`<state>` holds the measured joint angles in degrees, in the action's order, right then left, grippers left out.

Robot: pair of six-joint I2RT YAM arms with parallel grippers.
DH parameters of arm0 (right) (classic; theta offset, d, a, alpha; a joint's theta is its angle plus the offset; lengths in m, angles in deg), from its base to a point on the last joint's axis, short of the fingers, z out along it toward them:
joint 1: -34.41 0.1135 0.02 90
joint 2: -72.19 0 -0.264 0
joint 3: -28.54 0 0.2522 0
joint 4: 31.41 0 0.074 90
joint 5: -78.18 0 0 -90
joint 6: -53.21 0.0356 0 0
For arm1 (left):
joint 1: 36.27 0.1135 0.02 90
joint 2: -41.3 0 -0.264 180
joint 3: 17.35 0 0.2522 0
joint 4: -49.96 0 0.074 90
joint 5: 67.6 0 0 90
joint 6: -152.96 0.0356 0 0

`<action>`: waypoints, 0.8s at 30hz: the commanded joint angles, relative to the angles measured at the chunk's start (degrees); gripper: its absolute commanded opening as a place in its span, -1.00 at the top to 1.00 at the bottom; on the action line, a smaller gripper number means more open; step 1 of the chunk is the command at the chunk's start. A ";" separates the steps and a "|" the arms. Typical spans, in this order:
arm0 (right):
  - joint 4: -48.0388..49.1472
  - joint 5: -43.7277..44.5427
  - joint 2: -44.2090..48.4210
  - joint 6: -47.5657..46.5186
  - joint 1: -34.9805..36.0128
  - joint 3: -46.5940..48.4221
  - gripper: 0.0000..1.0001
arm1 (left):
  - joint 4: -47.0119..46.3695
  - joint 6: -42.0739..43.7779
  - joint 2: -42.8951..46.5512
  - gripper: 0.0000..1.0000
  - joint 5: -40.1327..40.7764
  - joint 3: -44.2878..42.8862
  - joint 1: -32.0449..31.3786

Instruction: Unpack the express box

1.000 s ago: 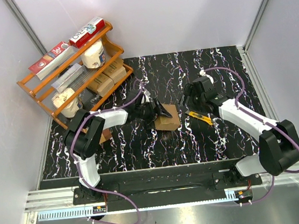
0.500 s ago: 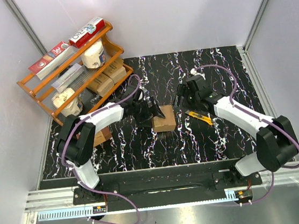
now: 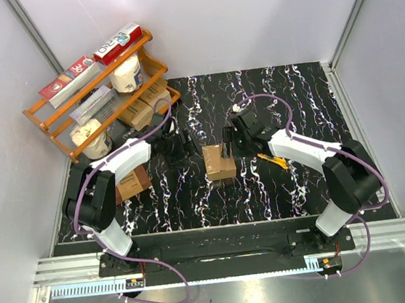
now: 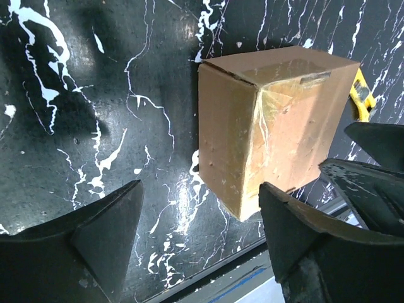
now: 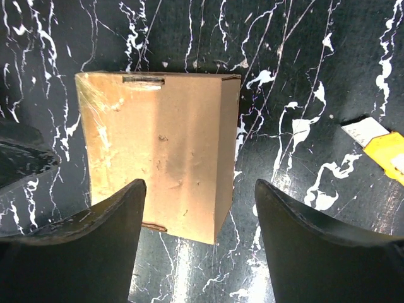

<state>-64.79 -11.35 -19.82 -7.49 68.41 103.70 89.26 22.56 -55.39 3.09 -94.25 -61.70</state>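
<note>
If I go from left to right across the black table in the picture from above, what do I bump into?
First the dark brown box → left end effector → express box → yellow knife.

Light-brown express box point(image 3: 220, 162), black table point(image 3: 291, 97) veined white, and a yellow, perhaps plastic, cutter point(image 3: 271, 160).
</note>
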 commanded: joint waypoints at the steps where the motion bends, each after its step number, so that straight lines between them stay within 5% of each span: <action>1: 0.81 -0.12 -1.16 -1.26 0.63 1.79 -0.45 | -3.39 1.03 1.85 -0.52 -2.83 0.47 0.29; 24: -0.16 1.73 -4.85 -3.19 0.72 0.47 -0.24 | -7.26 1.55 -3.60 -0.15 -7.58 0.91 1.17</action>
<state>-64.42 -11.33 -23.38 -8.91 68.80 103.68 83.64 23.13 -58.21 -3.29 -92.89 -60.82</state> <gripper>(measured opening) 0.641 0.578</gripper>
